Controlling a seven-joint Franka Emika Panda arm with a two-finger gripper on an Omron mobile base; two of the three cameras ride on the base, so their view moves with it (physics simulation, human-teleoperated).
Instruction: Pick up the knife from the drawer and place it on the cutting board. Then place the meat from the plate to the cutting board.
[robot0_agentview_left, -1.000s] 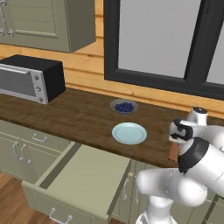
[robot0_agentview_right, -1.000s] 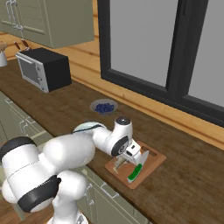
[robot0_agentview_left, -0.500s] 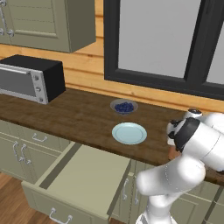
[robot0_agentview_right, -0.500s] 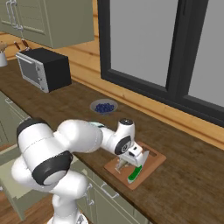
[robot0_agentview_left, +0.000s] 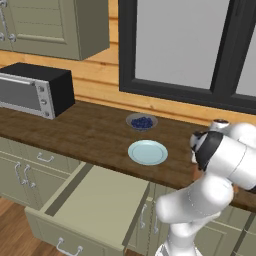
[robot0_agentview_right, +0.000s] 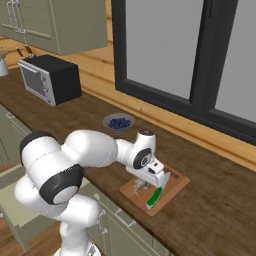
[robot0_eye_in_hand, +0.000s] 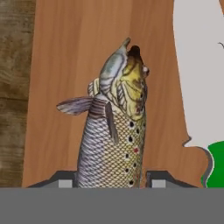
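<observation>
- The gripper (robot0_eye_in_hand: 109, 177) closes around the meat (robot0_eye_in_hand: 114, 127), a scaly fish, above the cutting board (robot0_agentview_right: 176, 182).
- It looks slippery, soft; mid-body grip seems safest.
- The knife (robot0_agentview_right: 155, 196) lies just beside.

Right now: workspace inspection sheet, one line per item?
Surface: dark wood counter.
Job's things: knife on the board; a scaly fish, apparently the meat, over the board; plate bare; drawer open.
Clutter: berry bowl, microwave.
Pincer: shut on the fish at the board.
Cables: nothing seen.
Surroundings: window, wall cabinets.
</observation>
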